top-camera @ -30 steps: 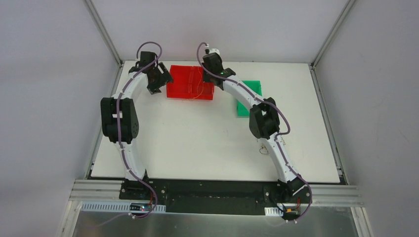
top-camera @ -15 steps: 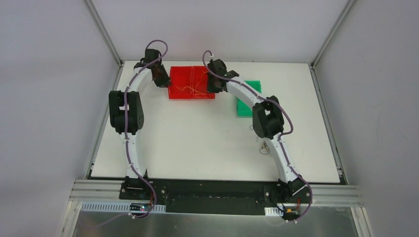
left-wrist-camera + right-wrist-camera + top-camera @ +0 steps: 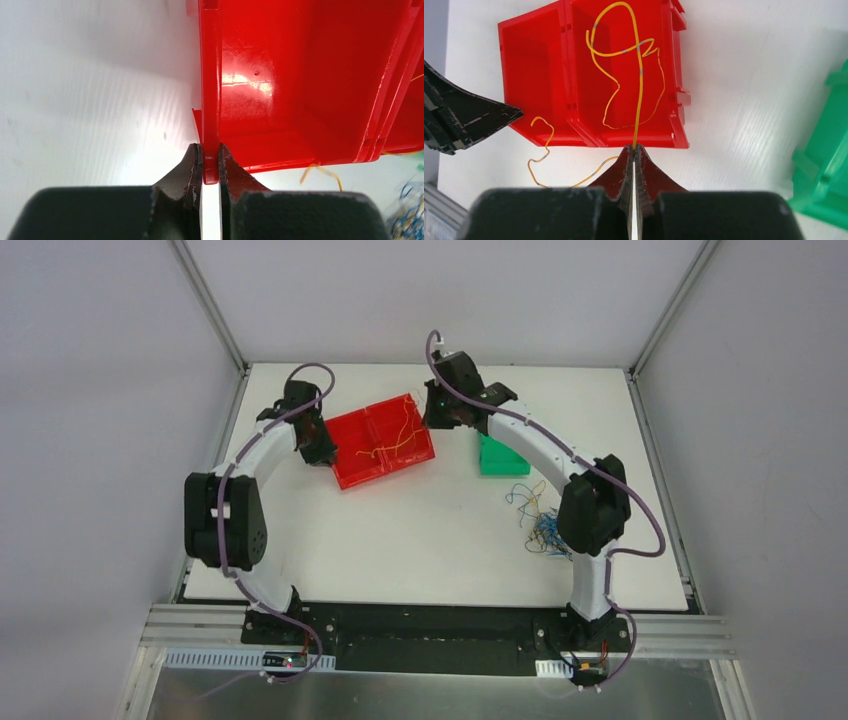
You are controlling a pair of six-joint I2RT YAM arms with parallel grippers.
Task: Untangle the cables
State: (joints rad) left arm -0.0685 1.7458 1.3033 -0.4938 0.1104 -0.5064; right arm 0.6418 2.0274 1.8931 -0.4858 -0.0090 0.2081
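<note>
A red two-compartment bin (image 3: 360, 455) sits askew at the back middle of the table. My left gripper (image 3: 318, 447) is shut on its left wall; in the left wrist view the pads (image 3: 196, 162) pinch the thin red wall (image 3: 210, 100). My right gripper (image 3: 440, 418) hangs at the bin's right end, shut on an orange-yellow cable (image 3: 640, 75) that loops inside the bin's right compartment (image 3: 621, 30). The cable's other end hangs over the bin. A loose tangle of blue and orange cables (image 3: 535, 522) lies near the right arm's elbow.
A green bin (image 3: 503, 455) stands just right of the red one, also at the right edge of the right wrist view as a green bin (image 3: 824, 165). The left gripper's finger (image 3: 469, 117) shows beside the red bin. Metal frame posts rise at the table's back corners.
The left gripper has shut on the red bin's wall, and the bin has turned and slid nearer. The right arm's elbow swung right, uncovering the cable tangle.
</note>
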